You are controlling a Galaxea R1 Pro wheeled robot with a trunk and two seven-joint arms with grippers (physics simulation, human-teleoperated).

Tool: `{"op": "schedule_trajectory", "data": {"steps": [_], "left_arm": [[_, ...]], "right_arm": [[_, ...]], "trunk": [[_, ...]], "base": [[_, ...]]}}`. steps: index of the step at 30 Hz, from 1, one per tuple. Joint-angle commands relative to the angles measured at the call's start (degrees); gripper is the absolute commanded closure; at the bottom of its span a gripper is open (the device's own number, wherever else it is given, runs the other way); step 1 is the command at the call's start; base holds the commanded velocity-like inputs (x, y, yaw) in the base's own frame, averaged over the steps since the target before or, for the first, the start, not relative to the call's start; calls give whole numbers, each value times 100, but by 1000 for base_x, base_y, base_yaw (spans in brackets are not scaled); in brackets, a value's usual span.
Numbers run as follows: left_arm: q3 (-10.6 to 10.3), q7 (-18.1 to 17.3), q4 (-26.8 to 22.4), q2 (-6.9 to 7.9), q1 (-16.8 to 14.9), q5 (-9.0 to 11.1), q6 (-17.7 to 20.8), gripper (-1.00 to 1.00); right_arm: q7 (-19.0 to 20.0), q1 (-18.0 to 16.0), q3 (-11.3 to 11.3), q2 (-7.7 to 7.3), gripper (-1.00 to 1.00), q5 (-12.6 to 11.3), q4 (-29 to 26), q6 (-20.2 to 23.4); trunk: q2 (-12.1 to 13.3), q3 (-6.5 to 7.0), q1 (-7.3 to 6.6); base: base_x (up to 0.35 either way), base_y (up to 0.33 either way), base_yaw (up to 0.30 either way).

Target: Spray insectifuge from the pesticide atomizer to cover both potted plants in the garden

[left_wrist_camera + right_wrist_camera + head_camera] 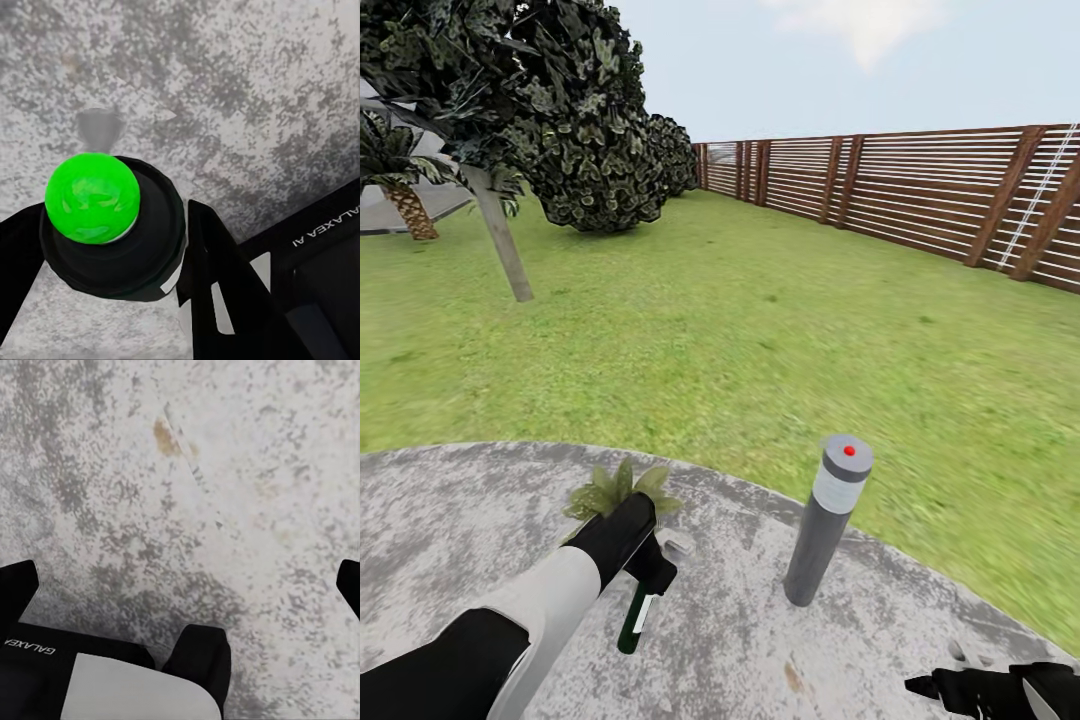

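Note:
My left gripper (pixel 648 578) is shut on the pesticide atomizer (pixel 634 618), a slim dark green bottle with a white label, which hangs below the hand over the grey patio (pixel 450 530). In the left wrist view the atomizer (pixel 112 251) shows end-on with a bright green cap between the black fingers (pixel 217 277). One potted plant (pixel 610 488), a low rosette of olive-green leaves, sits on the patio just beyond the left hand. My right gripper (pixel 935 687) is low near the patio's near right edge; in the right wrist view it (pixel 184 585) is open and holds nothing.
A grey bollard lamp (pixel 828 520) with a red dot on top stands on the patio right of the left hand. Lawn (pixel 740 330) stretches beyond, bounded by a brown slatted fence (pixel 920 190). Trees (pixel 550 110) and a palm (pixel 400 185) stand far left.

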Motion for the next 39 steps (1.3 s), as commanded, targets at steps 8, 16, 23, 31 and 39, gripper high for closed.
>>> {"op": "schedule_trajectory", "data": {"steps": [8,16,23,31,39], "left_arm": [[-15,-57,-8,2,-2,-61,5,100],[-15,-56,-7,2,-2,-61,5,100],[-15,-56,0,2,7,-61,5,100],[-15,-56,0,-2,7,-55,5,100],[-15,-56,0,1,7,-52,5,100]], "right_arm": [[31,-1,-47,7,-100,8,-8,59],[26,-1,-47,7,-100,8,-10,59],[14,-1,-47,9,-100,8,-11,59],[14,-1,-47,4,-100,8,-9,59],[14,-1,-47,9,-100,8,-8,59]], "trunk": [[-2,6,-1],[-2,30,-1],[-2,34,-1],[-2,34,-1],[-2,39,-1]], "base": [[0,310,-160],[62,314,-251],[4,227,24],[-98,95,235],[-119,94,238]]}}
